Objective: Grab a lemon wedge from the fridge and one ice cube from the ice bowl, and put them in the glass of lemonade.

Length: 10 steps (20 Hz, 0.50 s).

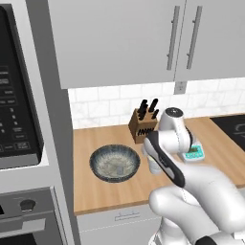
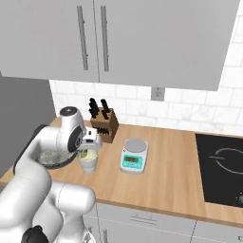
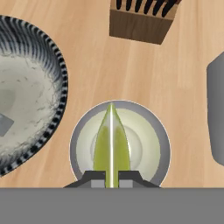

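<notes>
My gripper (image 3: 111, 177) is shut on the lemon wedge (image 3: 111, 144), a yellow-green sliver held edge-on between the fingertips. It hangs right over the glass of lemonade (image 3: 162, 146), which stands on the wooden counter (image 2: 88, 164) just right of the ice bowl (image 3: 59, 87). In the right base view the hand (image 2: 90, 141) hovers directly above the glass. The speckled ice bowl (image 1: 95, 155) is wide and shallow, and a pale ice cube (image 3: 4, 124) lies inside it. The fridge is out of view.
A knife block (image 2: 104, 124) stands behind the glass against the tiled wall. A white-and-teal kitchen scale (image 2: 134, 156) sits to the glass's right, and a black cooktop (image 2: 223, 166) lies further right. A microwave (image 1: 16, 95) and oven column border the counter's left end.
</notes>
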### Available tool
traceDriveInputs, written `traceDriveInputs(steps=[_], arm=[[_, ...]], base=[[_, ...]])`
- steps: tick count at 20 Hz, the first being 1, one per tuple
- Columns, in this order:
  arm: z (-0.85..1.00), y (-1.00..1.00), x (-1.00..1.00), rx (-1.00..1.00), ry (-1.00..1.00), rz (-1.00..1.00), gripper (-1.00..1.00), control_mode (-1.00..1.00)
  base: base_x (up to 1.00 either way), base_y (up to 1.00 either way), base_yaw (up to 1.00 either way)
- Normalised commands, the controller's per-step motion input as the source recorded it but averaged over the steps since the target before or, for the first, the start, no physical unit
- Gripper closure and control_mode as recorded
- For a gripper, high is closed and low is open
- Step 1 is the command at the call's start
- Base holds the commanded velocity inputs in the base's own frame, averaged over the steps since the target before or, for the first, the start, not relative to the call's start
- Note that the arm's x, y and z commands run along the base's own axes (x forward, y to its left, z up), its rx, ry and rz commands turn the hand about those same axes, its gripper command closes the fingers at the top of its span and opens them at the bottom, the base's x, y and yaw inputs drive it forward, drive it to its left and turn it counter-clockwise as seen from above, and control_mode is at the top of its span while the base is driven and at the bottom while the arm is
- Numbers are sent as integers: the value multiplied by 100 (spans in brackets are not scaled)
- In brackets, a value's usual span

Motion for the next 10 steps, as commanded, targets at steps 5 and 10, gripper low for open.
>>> traceDriveInputs(steps=[5, 10], arm=[[-16, 0, 9, 0, -1, 0, 100, -100], [-24, 0, 0, 0, -7, 0, 100, -100]], base=[[0, 0, 0], [0, 0, 0]])
